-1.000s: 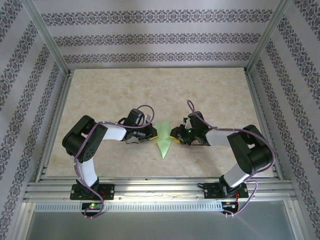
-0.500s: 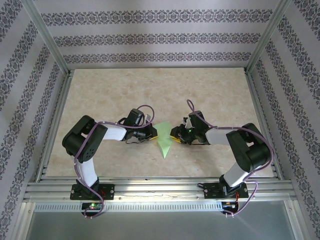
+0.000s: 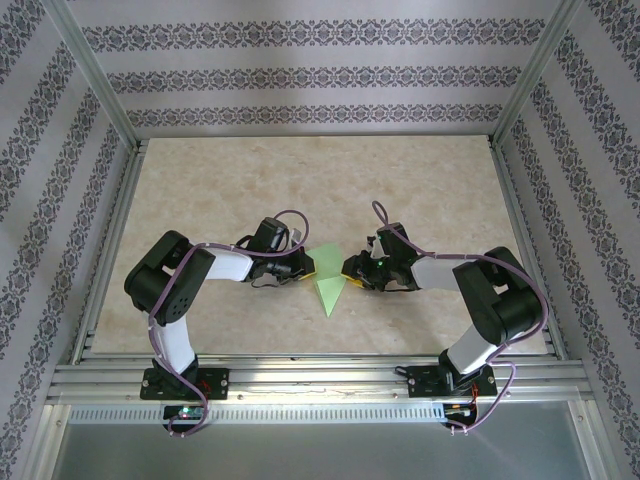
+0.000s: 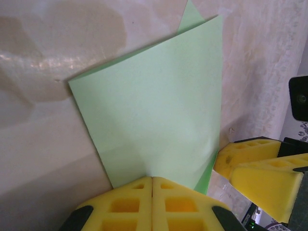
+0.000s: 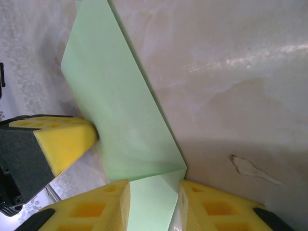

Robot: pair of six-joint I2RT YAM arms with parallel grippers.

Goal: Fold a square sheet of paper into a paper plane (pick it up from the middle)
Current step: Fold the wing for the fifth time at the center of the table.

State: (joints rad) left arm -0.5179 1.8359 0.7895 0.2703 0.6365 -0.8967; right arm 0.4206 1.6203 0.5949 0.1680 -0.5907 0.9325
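The pale green sheet of paper (image 3: 328, 285) lies mid-table, folded into a pointed shape whose tip faces the arms' bases. My left gripper (image 3: 311, 266) is shut at its left edge. In the left wrist view the yellow fingertips (image 4: 152, 179) meet with the paper (image 4: 154, 120) running into their seam. My right gripper (image 3: 346, 268) is at the paper's right side, open. In the right wrist view a folded flap of the paper (image 5: 125, 125) lies between its spread fingers (image 5: 154, 192), not squeezed. The left gripper's yellow finger (image 5: 62, 139) touches the far edge.
The marbled tabletop (image 3: 220, 190) is ringed by aluminium rails (image 3: 300, 375) and patterned walls. A small scuff (image 5: 250, 168) marks the surface just beside my right fingers. Both arms' purple cables arch above the wrists.
The right arm has shifted slightly and the paper's near tip has swung a little to the right. The left arm has stayed where it was.
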